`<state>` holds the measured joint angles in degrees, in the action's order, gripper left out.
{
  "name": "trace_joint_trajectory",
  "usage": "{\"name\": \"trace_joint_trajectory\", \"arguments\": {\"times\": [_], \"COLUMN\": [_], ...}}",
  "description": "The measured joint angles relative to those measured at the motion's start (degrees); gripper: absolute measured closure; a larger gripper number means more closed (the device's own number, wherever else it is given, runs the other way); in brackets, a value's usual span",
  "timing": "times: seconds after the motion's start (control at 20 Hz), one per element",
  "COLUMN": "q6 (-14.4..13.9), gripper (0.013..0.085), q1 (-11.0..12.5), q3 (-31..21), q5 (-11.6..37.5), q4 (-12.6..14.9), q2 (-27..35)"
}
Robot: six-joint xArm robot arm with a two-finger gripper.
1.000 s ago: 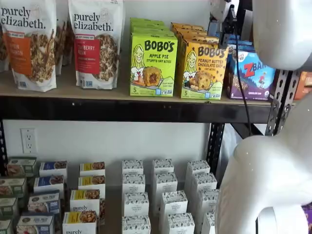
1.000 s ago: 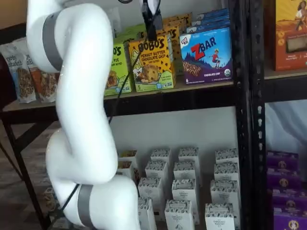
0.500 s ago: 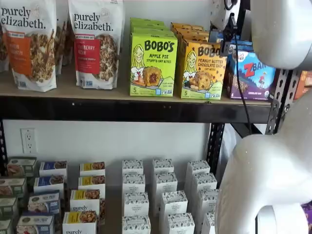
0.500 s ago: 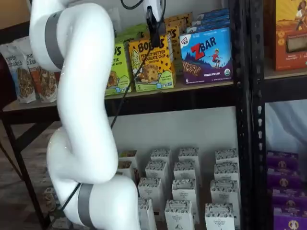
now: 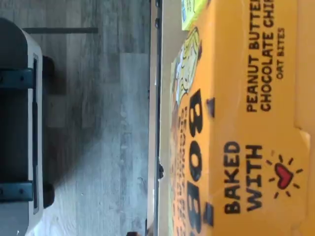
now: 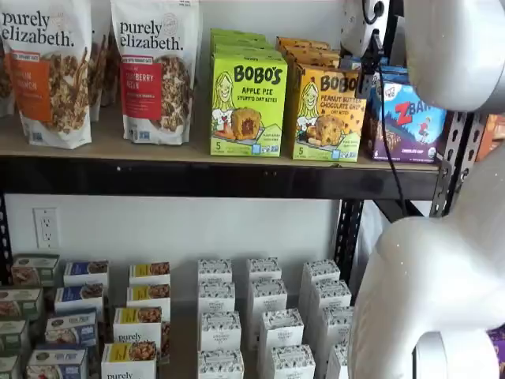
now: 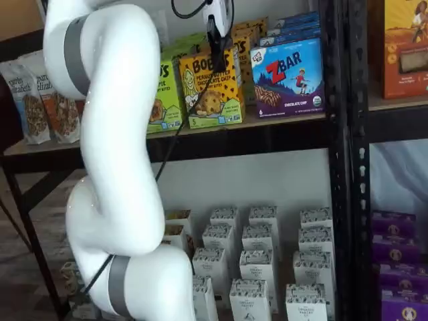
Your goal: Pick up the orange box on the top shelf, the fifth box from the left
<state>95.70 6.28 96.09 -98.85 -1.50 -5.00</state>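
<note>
The orange box, a Bobo's Peanut Butter Chocolate Chip box, stands upright at the front of its row on the top shelf in both shelf views (image 6: 325, 114) (image 7: 208, 92). It fills much of the wrist view (image 5: 246, 123), seen from close above. The gripper (image 7: 215, 41) hangs down from its white body at the box's top front edge. In a shelf view its black finger (image 6: 367, 73) sits at the box's upper right corner. Only a narrow black finger shape shows, with no plain gap. The top shelf (image 6: 158, 178) has a tan board and a black front beam (image 7: 267, 134).
A lime-green Bobo's Apple Pie box (image 6: 248, 106) stands left of the orange box and a blue ZBar box (image 7: 289, 77) right of it. Granola bags (image 6: 154, 71) stand further left. Small white boxes (image 6: 264, 324) fill the lower shelf. The white arm (image 7: 114, 147) stands before the shelves.
The gripper is still at the top edge of the orange box. The boxes have not moved.
</note>
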Motion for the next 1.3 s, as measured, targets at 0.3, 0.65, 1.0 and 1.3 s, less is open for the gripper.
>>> {"name": "trace_joint_trajectory", "arguments": {"times": [0.3, 0.65, 1.0, 1.3], "q6": [0.2, 0.4, 0.5, 0.6], "gripper": [0.0130, 0.0250, 0.0370, 0.0490], "q1": [0.5, 0.9, 1.1, 1.3], "q3": [0.4, 1.2, 1.4, 2.0], "q5": [-0.7, -1.7, -2.0, -2.5], "q4": [-1.2, -2.5, -2.9, -3.4], "q2": [0.6, 1.3, 1.5, 1.8]}}
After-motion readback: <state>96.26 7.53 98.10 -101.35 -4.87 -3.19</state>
